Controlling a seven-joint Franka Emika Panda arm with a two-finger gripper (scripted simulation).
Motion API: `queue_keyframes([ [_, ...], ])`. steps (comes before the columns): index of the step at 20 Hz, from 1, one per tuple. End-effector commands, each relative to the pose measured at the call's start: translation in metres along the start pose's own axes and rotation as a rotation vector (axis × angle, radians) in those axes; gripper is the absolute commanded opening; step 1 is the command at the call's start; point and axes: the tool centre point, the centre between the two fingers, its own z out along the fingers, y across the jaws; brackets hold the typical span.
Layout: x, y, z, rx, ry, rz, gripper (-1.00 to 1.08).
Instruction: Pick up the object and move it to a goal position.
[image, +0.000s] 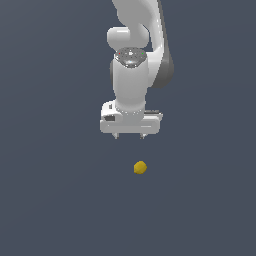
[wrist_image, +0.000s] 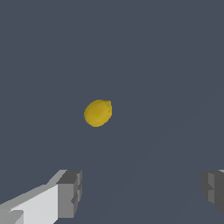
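So the white two-fingered claw (image: 129, 136) hangs released, fingers spread wide with nothing between them, and the small mustard-yellow lumpy ball (image: 140, 168) sits on the flat dark grey-blue table (image: 45, 200), apart from the fingertips and a bit toward the exterior view's right. In the wrist view the ball (wrist_image: 98, 113) isn't between the fingers (wrist_image: 70, 192) yet. My guess at the risk: dropping straight down from here, one finger could clip the round thing and send it rolling, since it's tiny and lumpy
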Motion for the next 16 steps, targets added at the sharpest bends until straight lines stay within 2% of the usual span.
queue_keyframes([
  [1,0.0,0.0,0.0,0.0,0.0,0.0,1.0],
  [10,-0.007,-0.004,0.011,-0.025,-0.024,-0.04,1.0],
  [16,-0.007,-0.005,0.011,-0.025,-0.023,-0.04,1.0],
])
